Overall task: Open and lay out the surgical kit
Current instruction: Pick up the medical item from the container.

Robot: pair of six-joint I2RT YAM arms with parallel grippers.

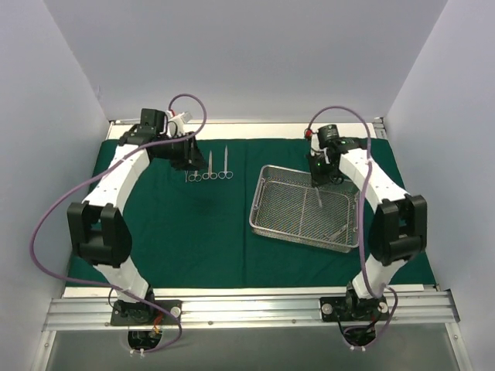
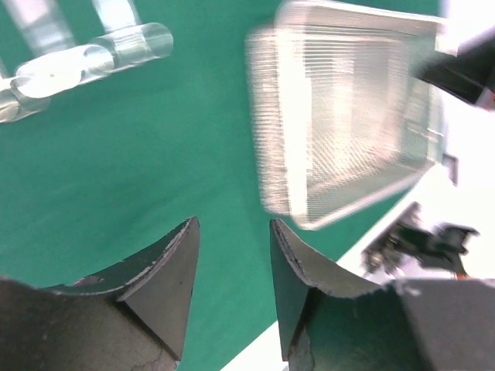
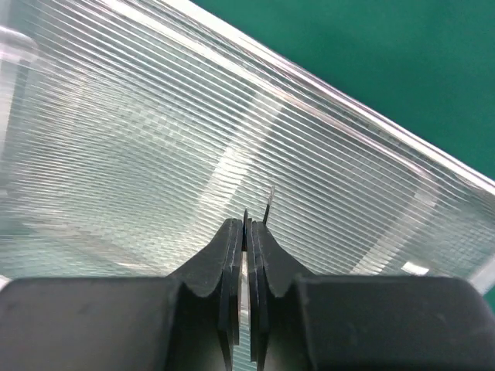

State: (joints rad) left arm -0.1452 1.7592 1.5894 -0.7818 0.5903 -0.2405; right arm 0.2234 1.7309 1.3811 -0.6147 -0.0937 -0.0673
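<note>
Right wrist: mesh tray [image 3: 155,116] lies beneath right claw [image 3: 246,220] pinching thin instrument [image 3: 268,202].

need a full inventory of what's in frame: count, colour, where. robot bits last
drape: 1, dark green, spread flat over the table
wire-mesh tray: 1, silver, on the drape, right of centre
scissor-like instruments: 3, steel, side by side on the drape at far left of the tray
thin instrument: 1, steel, over the tray, pinched at its tip
rail: 1, aluminium, near edge, carries both arm bases
cables: 2, purple, one looping off each arm
left fingers: black, apart, empty, beside the three instruments
right fingers: black, shut on the thin instrument, over the tray
</note>
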